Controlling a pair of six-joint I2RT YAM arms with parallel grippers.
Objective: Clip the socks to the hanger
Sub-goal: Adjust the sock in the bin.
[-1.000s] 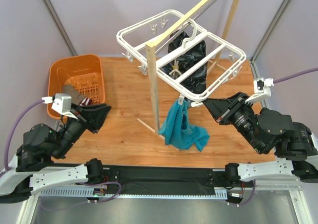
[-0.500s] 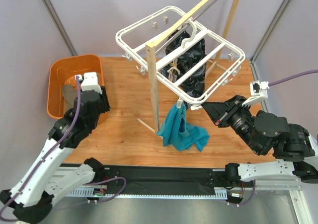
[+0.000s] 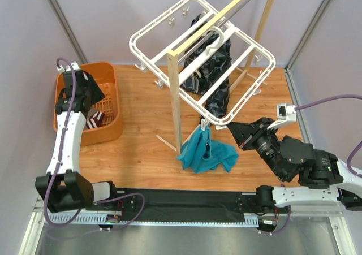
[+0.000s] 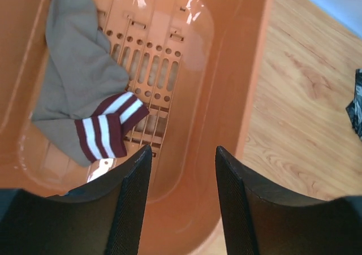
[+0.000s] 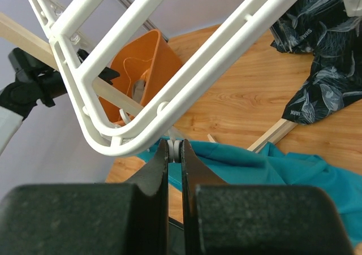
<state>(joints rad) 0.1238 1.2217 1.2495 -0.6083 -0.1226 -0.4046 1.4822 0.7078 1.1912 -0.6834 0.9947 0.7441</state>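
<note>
The socks [image 4: 85, 96], taupe with maroon-and-white striped cuffs, lie in the orange basket [image 4: 254, 96]; they also show in the top view [image 3: 96, 119]. My left gripper [image 4: 182, 150] is open and empty, above the basket's inside, right of the socks; in the top view it [image 3: 90, 91] hovers over the basket. The white hanger [image 3: 132, 40] hangs tilted from the wooden rack. My right gripper [image 5: 175, 147] is shut on a small white clip [image 5: 176, 146] under the hanger's near corner [image 5: 203, 60], seen in the top view [image 3: 229, 126].
The orange basket [image 3: 110, 74] stands at the table's left. A wooden pole rack [image 3: 175, 96] stands mid-table. A teal cloth [image 3: 206, 153] hangs from the hanger onto the table. A black patterned garment [image 3: 212, 68] hangs behind it.
My left arm has swung from the near left up and over the basket. The hanger has tilted and its near corner has come down a little. My right gripper stays shut on the clip.
</note>
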